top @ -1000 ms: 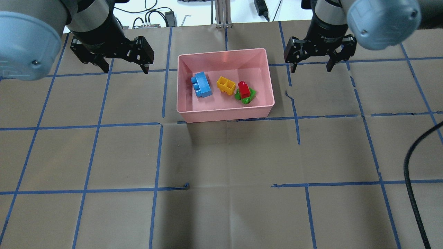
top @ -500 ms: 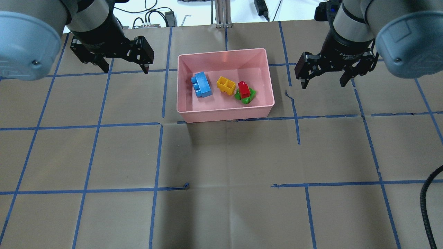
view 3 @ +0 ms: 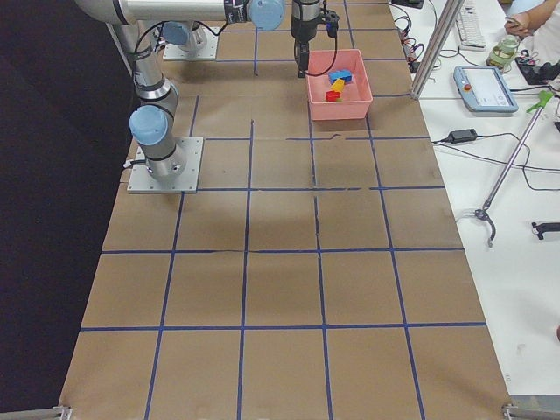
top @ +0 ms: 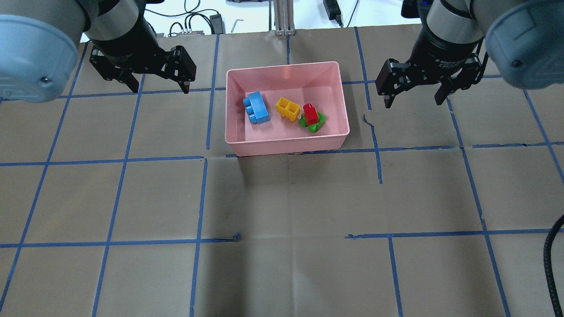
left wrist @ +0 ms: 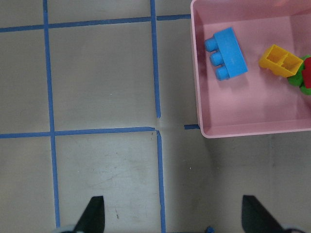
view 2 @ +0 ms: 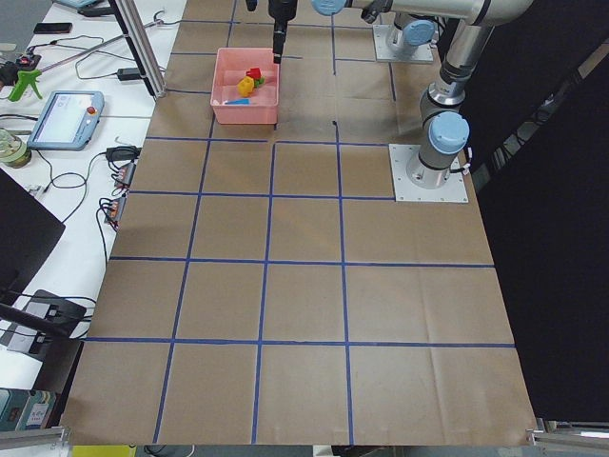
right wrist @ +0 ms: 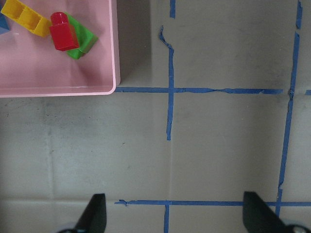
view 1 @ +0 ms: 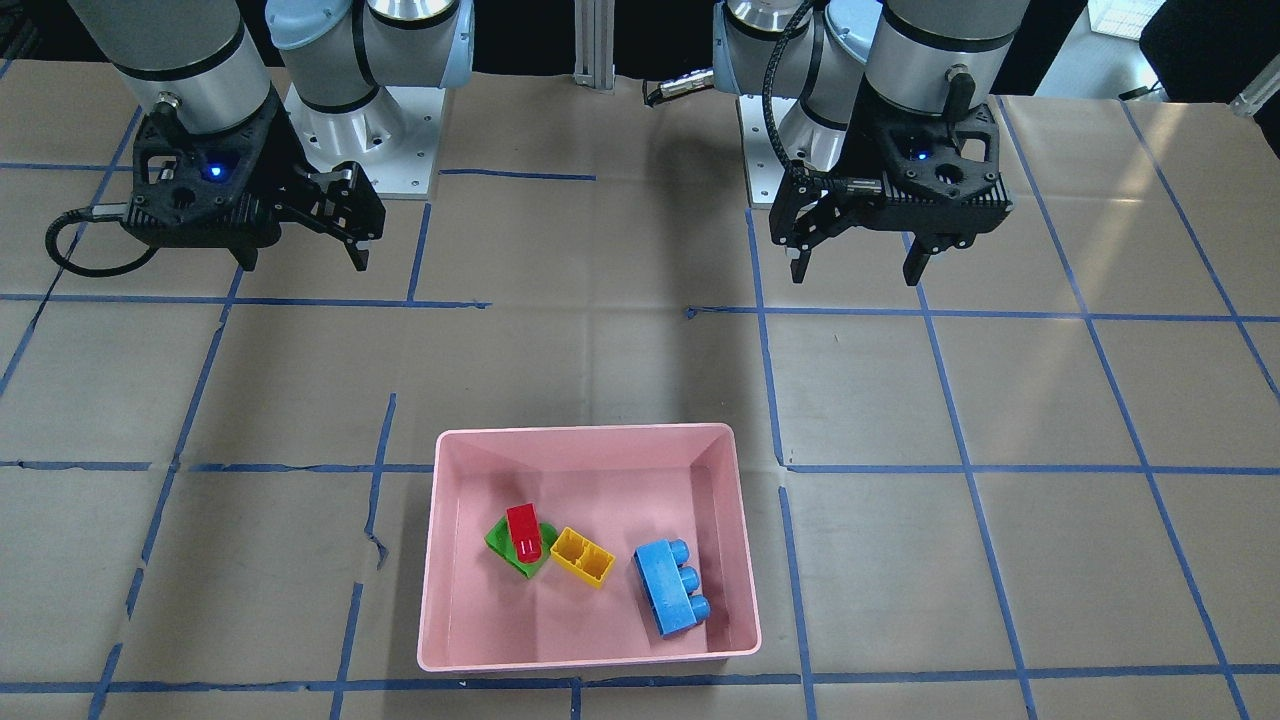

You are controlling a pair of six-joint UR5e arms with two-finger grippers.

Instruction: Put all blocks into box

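Observation:
The pink box (top: pixel 286 145) stands at the table's far middle; it also shows in the front view (view 1: pixel 590 656). Inside lie the blue block (top: pixel 257 108), the yellow block (top: pixel 287 108), and the red block (top: pixel 310 114) resting on the green block (top: pixel 318 122). My left gripper (top: pixel 159 87) hangs open and empty to the box's left. My right gripper (top: pixel 414 96) hangs open and empty to the box's right. The left wrist view shows the blue block (left wrist: pixel 226 52) and yellow block (left wrist: pixel 281 60). The right wrist view shows the red block (right wrist: pixel 61 31) on the green block (right wrist: pixel 83 39).
Brown paper with a blue tape grid covers the table (top: pixel 282 198). A black cable (top: pixel 548 259) hangs at the right edge. Cables and small devices (top: pixel 194 22) lie beyond the far edge. The arm bases (view 1: pixel 370 140) stand on the robot's side.
My right gripper moved right and slightly toward the near side, away from the box, still open. The left gripper and the blocks have not moved.

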